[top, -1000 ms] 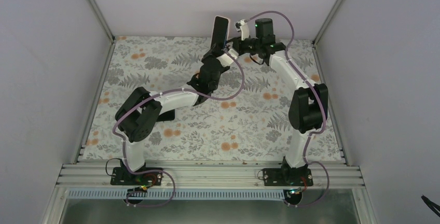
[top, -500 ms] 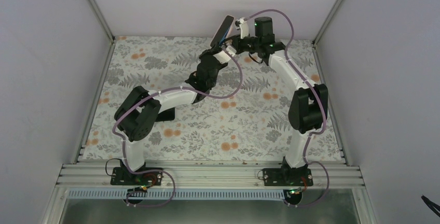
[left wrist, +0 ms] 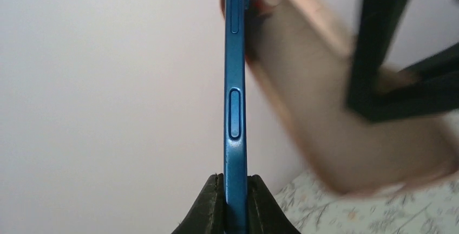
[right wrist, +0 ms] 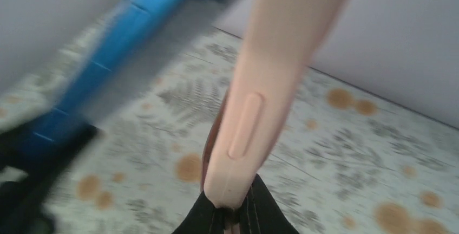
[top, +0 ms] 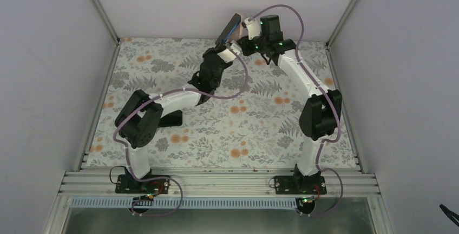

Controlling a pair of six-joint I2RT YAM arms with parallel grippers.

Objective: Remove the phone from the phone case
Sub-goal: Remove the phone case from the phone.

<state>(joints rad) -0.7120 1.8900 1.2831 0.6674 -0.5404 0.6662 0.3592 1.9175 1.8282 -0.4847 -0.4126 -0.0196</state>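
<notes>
My left gripper (left wrist: 235, 196) is shut on the lower edge of a blue phone (left wrist: 235, 82), seen edge-on with its side buttons showing. The phone (top: 229, 28) is held tilted in the air near the back wall. My right gripper (right wrist: 234, 204) is shut on the edge of a pale pink phone case (right wrist: 265, 82). In the left wrist view the case (left wrist: 346, 115) has peeled away from the phone along most of its length and meets it only near the top, by the camera cutout. In the top view my right gripper (top: 248, 30) sits just right of the phone.
The table (top: 216, 131) has a floral cloth with ferns and orange blossoms. The back wall (top: 178, 6) stands close behind both grippers. Metal frame posts (top: 100, 9) run along the left and right sides.
The phone has tipped from upright to leaning right and shifted slightly left. My right gripper was already at it and now pulls the pink case off its back.
</notes>
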